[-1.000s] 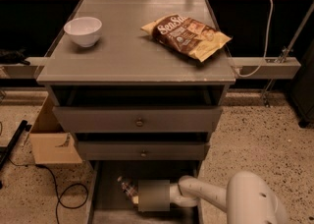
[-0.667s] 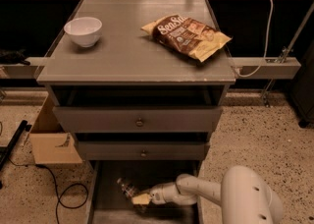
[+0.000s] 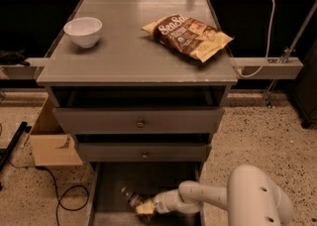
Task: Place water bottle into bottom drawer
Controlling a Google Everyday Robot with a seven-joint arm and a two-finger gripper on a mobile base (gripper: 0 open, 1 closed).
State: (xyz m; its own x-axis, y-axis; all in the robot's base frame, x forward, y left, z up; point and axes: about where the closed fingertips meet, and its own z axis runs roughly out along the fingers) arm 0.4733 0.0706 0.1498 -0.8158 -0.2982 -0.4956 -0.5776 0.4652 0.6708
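Currently in hand: laying the water bottle [image 3: 130,197] in the bottom drawer [image 3: 148,178]; nearly done, by my reckoning.
Doing it well: keep low, let go only once it lies flat on the drawer floor, then back straight out, clear of the low sides.
Gripper [image 3: 145,208]: bottom centre of frame, inside the drawer, right beside the bottle; closed.
Water bottle: small, clear; apparently lying aslant, lower centre, just left of the gripper.
Also present: bowl [image 3: 83,30] and snack bag [image 3: 188,34] on the cabinet [image 3: 133,56] top.
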